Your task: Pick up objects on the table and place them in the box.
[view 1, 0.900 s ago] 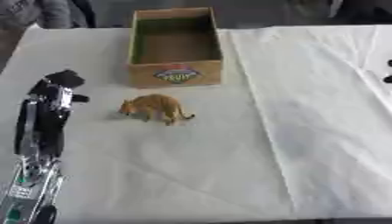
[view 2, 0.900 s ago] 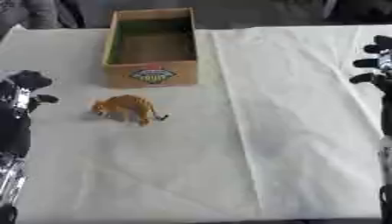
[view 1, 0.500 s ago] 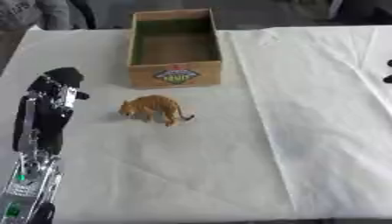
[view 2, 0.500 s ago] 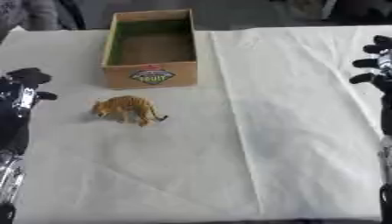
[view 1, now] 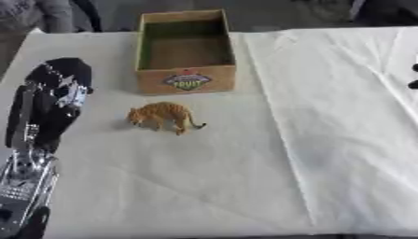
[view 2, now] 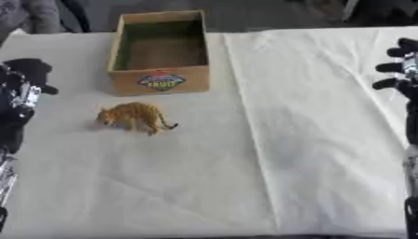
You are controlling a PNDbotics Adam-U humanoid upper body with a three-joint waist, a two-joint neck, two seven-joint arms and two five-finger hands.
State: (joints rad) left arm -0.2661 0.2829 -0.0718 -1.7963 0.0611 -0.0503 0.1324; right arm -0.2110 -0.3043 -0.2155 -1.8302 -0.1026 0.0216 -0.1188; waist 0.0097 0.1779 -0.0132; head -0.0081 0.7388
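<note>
A small orange striped toy tiger (view 1: 163,116) stands on the white cloth, just in front of the box. The open cardboard box (view 1: 188,80) with a green inside sits at the table's far middle and holds nothing I can see. My left hand (view 1: 59,86) hovers to the left of the tiger, a hand's width away, fingers relaxed and holding nothing. At the right edge, far from the tiger, my right hand (view 2: 401,67) is raised with its fingers spread and also holds nothing.
A white cloth (view 2: 310,140) covers the table, with a raised fold running down its middle right. My left forearm (view 1: 24,186) lies along the left edge. Dark shapes, perhaps people, show beyond the far edge.
My left hand has risen a little at the table's left side, level with the tiger. The tiger, box and right hand have stayed put.
</note>
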